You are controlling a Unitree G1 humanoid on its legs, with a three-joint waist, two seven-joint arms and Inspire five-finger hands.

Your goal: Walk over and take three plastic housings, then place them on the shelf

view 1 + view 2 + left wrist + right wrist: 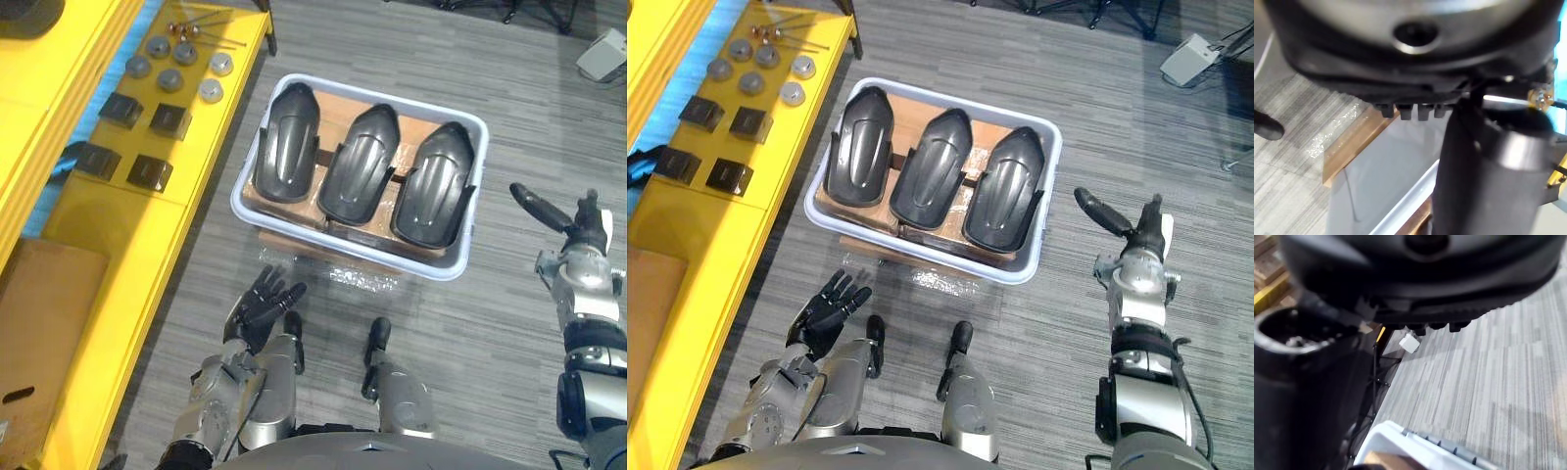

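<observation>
Three black plastic housings lie side by side in a white bin (468,125) on the floor: left (286,142), middle (360,162) and right (436,181). The bin rests on a cardboard box (290,242). My left hand (265,300) hangs open low in front of the bin's near left corner, apart from it; the bin's wall (1391,166) lies past its fingers in the left wrist view. My right hand (1138,235) is open to the right of the bin, thumb stretched toward it, touching nothing. The bin's rim (1400,440) edges into the right wrist view.
A yellow shelf (118,230) runs along the left, carrying small black blocks (150,172), grey discs (171,78) and a brown cardboard box (39,323). Crinkled clear plastic (364,283) lies on the grey carpet before the bin. A white box (605,54) sits far right.
</observation>
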